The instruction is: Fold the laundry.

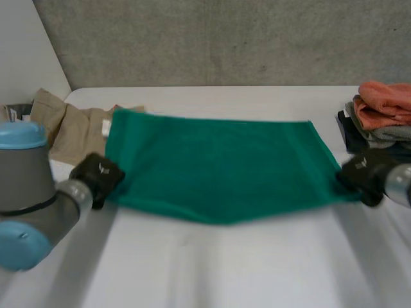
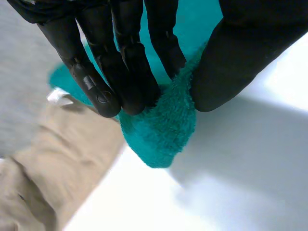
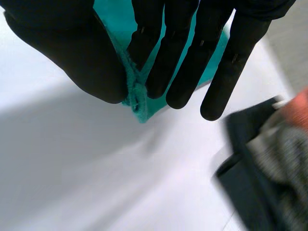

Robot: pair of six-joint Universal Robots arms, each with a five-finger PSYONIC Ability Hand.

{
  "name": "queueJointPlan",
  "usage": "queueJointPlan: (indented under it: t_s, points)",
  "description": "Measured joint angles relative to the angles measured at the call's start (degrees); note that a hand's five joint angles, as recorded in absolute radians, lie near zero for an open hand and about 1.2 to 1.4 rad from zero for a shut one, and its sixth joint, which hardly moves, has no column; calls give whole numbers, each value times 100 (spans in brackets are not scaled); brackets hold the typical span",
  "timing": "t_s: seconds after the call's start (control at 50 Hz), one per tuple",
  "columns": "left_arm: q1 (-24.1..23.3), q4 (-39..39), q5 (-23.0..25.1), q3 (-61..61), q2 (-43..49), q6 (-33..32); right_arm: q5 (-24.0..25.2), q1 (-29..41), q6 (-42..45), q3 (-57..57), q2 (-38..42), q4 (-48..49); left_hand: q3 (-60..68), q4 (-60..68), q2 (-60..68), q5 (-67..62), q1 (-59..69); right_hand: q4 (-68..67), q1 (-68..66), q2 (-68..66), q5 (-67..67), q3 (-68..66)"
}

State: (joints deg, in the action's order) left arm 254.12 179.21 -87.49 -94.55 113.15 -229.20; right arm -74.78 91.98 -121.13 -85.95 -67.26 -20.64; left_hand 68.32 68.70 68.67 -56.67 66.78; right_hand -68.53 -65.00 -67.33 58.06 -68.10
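Beige garment (image 1: 70,125) and folded stack (image 1: 384,115) flank green towel (image 1: 218,167)

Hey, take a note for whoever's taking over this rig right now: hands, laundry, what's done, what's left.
Left robot hand: pinching the green towel at its near left corner.
Right robot hand: pinching its near right corner.
The towel is spread across the table between them. A tan garment lies crumpled beside the towel's left edge, and a stack of clothes sits far right.
Done: both corners gripped.
Left: fold the towel, then probably the tan garment.
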Motion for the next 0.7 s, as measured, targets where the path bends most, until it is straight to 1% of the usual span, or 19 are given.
queueJointPlan:
  t_s: [0.04,0.1,0.14,0.2,0.26,0.34,0.46,0.58,0.68,0.7]
  points:
    - [23,-490,14,-312,-377,-122,51,-183,565,-241,-257,-667,0,0,0,-1,0,0,0,0,0,0]
    - [91,-1009,118,-591,-767,-229,117,-370,1210,-448,-478,-1345,0,0,0,0,0,0,0,0,0,0]
    - [153,-1202,240,-657,-897,-285,154,-421,1417,-489,-515,-1505,0,0,0,0,0,0,0,0,0,0]
    - [256,-1261,393,-570,-886,-352,180,-400,1412,-435,-439,-1392,0,0,0,0,0,0,0,0,0,0]
    - [368,-1079,503,-97,-575,-395,155,-208,972,-148,-108,-767,0,0,0,0,0,0,0,0,0,0]
    - [336,-793,443,647,-60,-304,35,64,358,293,357,-19,0,0,0,0,-4,0,0,0,0,0]
    - [54,-420,60,2214,1033,114,-485,461,-578,1228,1278,1171,0,1,0,0,0,0,0,0,0,0]
    - [-185,-392,-363,3568,2003,374,-952,698,-878,2065,2045,2008,0,1,0,0,0,0,0,0,0,0]
    - [-289,-477,-562,4390,2583,409,-1105,842,-819,2562,2505,2361,-45,-49,-65,24,-29,10,6,9,-10,10]
    - [-300,-493,-581,4508,2663,410,-1130,872,-799,2651,2587,2413,-425,-448,-443,305,-355,633,471,596,-541,623]
